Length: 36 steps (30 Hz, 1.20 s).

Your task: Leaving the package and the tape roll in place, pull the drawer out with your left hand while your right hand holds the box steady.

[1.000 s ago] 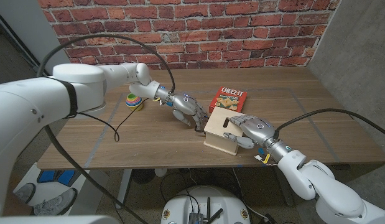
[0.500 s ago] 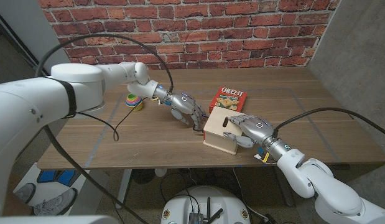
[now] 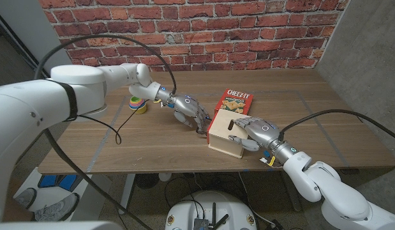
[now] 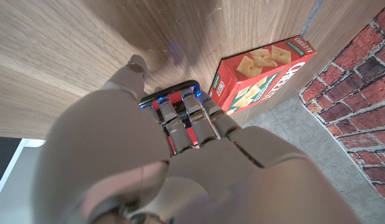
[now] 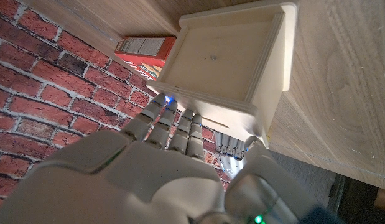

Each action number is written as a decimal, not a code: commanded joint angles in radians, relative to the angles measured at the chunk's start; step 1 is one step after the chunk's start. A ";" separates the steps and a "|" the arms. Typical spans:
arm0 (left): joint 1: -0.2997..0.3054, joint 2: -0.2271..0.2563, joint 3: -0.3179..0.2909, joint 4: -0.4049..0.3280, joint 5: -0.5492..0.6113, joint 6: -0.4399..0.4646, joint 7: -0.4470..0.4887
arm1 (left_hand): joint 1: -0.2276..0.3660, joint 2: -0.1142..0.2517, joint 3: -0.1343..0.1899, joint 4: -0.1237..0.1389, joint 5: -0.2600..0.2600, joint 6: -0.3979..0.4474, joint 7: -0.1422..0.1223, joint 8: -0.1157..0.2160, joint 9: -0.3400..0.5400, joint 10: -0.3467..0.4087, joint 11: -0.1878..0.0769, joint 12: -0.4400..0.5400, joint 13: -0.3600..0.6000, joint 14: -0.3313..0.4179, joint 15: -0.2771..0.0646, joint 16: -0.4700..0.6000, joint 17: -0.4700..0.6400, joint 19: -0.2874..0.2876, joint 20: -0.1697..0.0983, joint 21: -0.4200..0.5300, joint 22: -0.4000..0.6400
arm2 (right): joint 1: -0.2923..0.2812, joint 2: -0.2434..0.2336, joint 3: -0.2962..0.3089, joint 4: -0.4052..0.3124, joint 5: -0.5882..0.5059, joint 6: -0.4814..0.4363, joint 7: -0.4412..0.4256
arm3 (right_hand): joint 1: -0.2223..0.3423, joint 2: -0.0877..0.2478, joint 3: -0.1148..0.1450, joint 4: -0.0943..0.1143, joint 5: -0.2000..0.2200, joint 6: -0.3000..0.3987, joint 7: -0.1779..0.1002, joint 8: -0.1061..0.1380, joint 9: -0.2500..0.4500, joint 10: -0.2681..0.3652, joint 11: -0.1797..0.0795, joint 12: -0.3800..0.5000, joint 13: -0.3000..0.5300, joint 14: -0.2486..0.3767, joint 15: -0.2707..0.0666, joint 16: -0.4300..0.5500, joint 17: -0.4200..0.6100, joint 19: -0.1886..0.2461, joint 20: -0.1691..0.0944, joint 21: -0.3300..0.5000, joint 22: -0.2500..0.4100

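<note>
The pale wooden box (image 3: 221, 137) stands near the table's front edge, and my right hand (image 3: 253, 131) grips it from above, fingers over the top and thumb on the near face. In the right wrist view the box (image 5: 223, 56) shows a recessed face with a raised rim just beyond my right hand (image 5: 136, 180). From the left, my left hand (image 3: 187, 110) reaches in with fingers curled at the box's left end; the contact spot is hidden. In the left wrist view my left hand (image 4: 180, 168) curls downward. The red cracker package (image 3: 234, 102) (image 4: 260, 68) (image 5: 145, 45) lies just behind the box.
A colourful tape roll (image 3: 138, 104) sits on the wooden table (image 3: 325, 115) beyond my left forearm. A black cable (image 3: 120, 131) hangs in a loop over the table's left half. A brick wall runs along the table's far side.
The box's left edge has shifted slightly to the left, and both hands have moved the same way with it. The package and tape roll stay put.
</note>
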 commanded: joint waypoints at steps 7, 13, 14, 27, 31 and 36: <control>-0.013 0.010 -0.001 0.009 0.021 -0.001 0.000 | 0.006 0.002 -0.002 0.001 0.004 0.007 -0.001 -0.006 0.005 0.012 0.000 0.001 0.005 0.014 -0.176 0.003 0.002 0.010 -0.156 0.003 0.003 | 0.016 -0.003 -0.009 0.009 -0.009 0.003 0.020 | -0.009 0.024 0.012 0.001 -0.002 0.001 0.004 -0.002 0.002 0.007 -0.001 0.006 0.003 0.006 -0.041 0.000 0.002 0.009 -0.041 0.005 0.005; -0.021 0.013 0.005 0.007 0.030 -0.003 0.000 | 0.007 0.003 -0.003 0.001 0.004 0.007 -0.002 -0.007 0.005 0.014 0.000 0.001 0.005 0.016 -0.176 0.002 0.002 0.010 -0.156 0.003 0.003 | 0.015 -0.003 -0.011 0.010 -0.011 0.003 0.017 | -0.009 0.023 0.013 0.000 -0.002 0.001 0.003 -0.003 0.002 0.008 -0.004 0.006 0.003 0.007 -0.041 0.000 0.002 0.011 -0.042 0.005 0.005; -0.022 0.014 0.005 0.007 0.031 -0.004 0.000 | 0.007 0.003 -0.003 0.001 0.004 0.006 -0.003 -0.008 0.005 0.014 0.000 0.000 0.005 0.016 -0.176 0.002 0.002 0.010 -0.156 0.003 0.003 | 0.014 -0.004 -0.010 0.010 -0.010 0.004 0.016 | -0.009 0.023 0.013 0.000 -0.002 0.000 0.003 -0.003 0.002 0.008 -0.004 0.006 0.003 0.007 -0.042 0.000 0.002 0.010 -0.042 0.005 0.005; -0.033 0.031 0.009 -0.015 0.039 -0.010 0.000 | 0.009 0.004 -0.003 0.000 0.004 0.009 -0.004 -0.010 0.005 0.016 -0.001 -0.001 0.006 0.020 -0.176 0.001 0.002 0.011 -0.156 0.004 0.003 | 0.001 -0.011 -0.005 -0.002 -0.013 -0.007 0.024 | -0.007 0.024 0.017 -0.001 -0.002 -0.001 0.002 -0.003 0.002 0.009 -0.005 0.006 0.003 0.006 -0.042 -0.003 0.001 0.010 -0.045 0.004 0.005; -0.036 0.039 0.009 -0.024 0.036 -0.012 0.000 | 0.010 0.004 -0.003 0.000 0.004 0.012 -0.004 -0.009 0.006 0.017 -0.001 -0.001 0.006 0.021 -0.176 0.000 0.002 0.011 -0.156 0.004 0.003 | -0.002 -0.010 -0.004 -0.003 -0.013 -0.009 0.023 | -0.006 0.025 0.019 -0.001 -0.002 -0.001 0.002 -0.003 0.002 0.010 -0.007 0.006 0.003 0.005 -0.044 -0.005 0.001 0.010 -0.046 0.004 0.005; -0.038 0.050 0.011 -0.037 0.034 -0.013 0.000 | 0.010 0.005 -0.003 0.000 0.004 0.013 -0.002 -0.010 0.006 0.019 -0.001 -0.001 0.006 0.022 -0.176 0.000 0.002 0.011 -0.156 0.004 0.003 | -0.004 -0.010 -0.003 -0.004 -0.016 -0.013 0.022 | -0.006 0.025 0.020 -0.001 -0.002 -0.002 0.003 -0.004 0.002 0.008 -0.009 0.005 0.003 0.002 -0.041 -0.007 0.001 0.012 -0.047 0.005 0.005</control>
